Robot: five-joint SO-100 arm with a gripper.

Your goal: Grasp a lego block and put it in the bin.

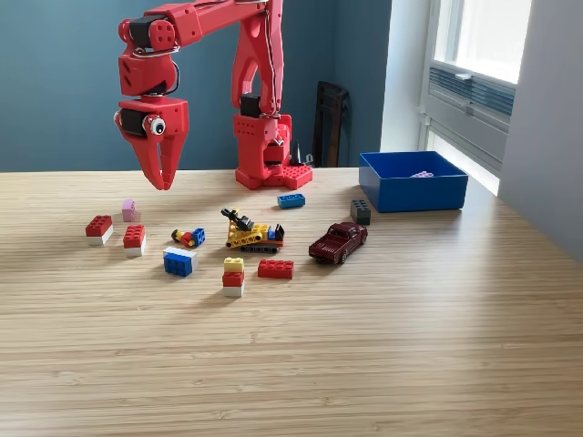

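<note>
Several lego blocks lie on the wooden table: a red-and-white one (99,228), another red-and-white one (135,239), a small pink one (128,210), a blue-and-white one (178,261), a flat red one (275,269), a yellow-red-white stack (234,276) and a blue one (291,200). The blue bin (412,180) stands at the exterior view's right, with something pale inside. My red gripper (164,181) hangs in the air above the left blocks, near the pink one, fingers pointing down and slightly apart, with nothing between them.
A dark red toy car (338,242) and a yellow toy digger (250,232) sit mid-table, with a small multicoloured piece (188,238) and a dark grey block (361,211) nearby. The arm's red base (269,155) stands at the back. A window wall lies beyond the bin.
</note>
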